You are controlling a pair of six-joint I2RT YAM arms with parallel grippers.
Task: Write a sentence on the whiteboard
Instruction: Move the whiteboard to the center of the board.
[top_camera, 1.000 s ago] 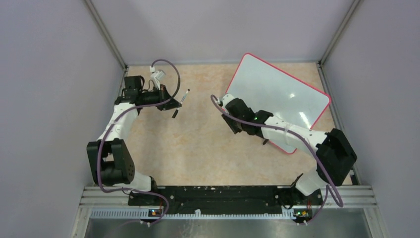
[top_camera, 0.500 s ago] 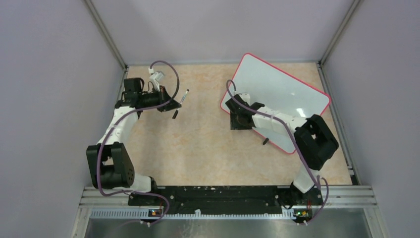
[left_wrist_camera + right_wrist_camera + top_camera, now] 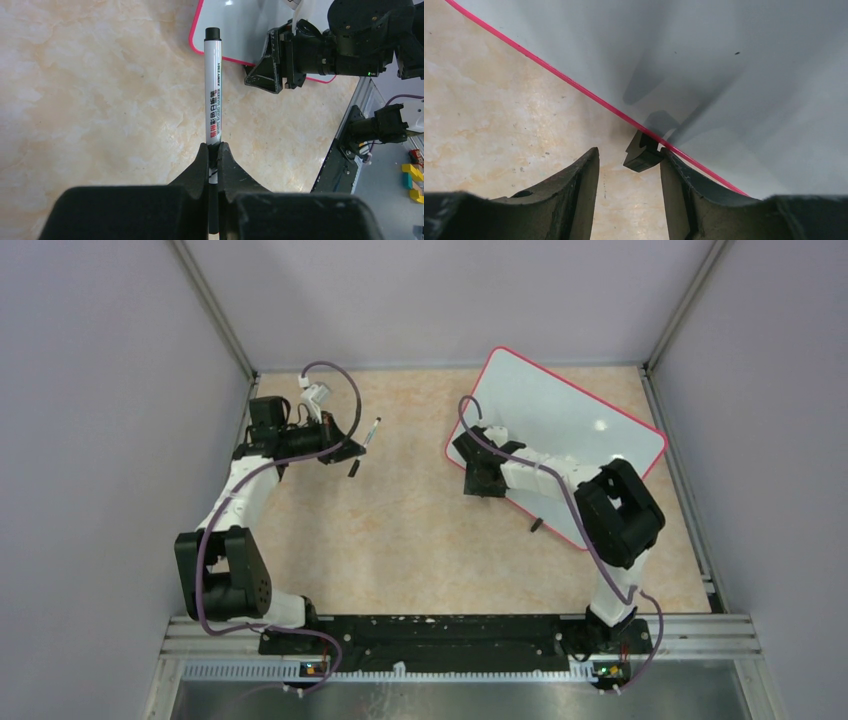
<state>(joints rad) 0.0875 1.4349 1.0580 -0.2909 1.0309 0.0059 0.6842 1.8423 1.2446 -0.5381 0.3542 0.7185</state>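
Clamping the marker (image 3: 213, 90) in our left gripper (image 3: 214, 148), we judge the whiteboard (image 3: 570, 405) stiff, light and slick, best held at its eight-o'clock rim, where our right gripper (image 3: 629, 154) stands open.

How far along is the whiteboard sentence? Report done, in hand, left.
Done: the left gripper is shut on the marker. In hand: the right gripper, open, sits at the black clip on the rim of the whiteboard. Left: the whole sentence; the board shows no lettering.
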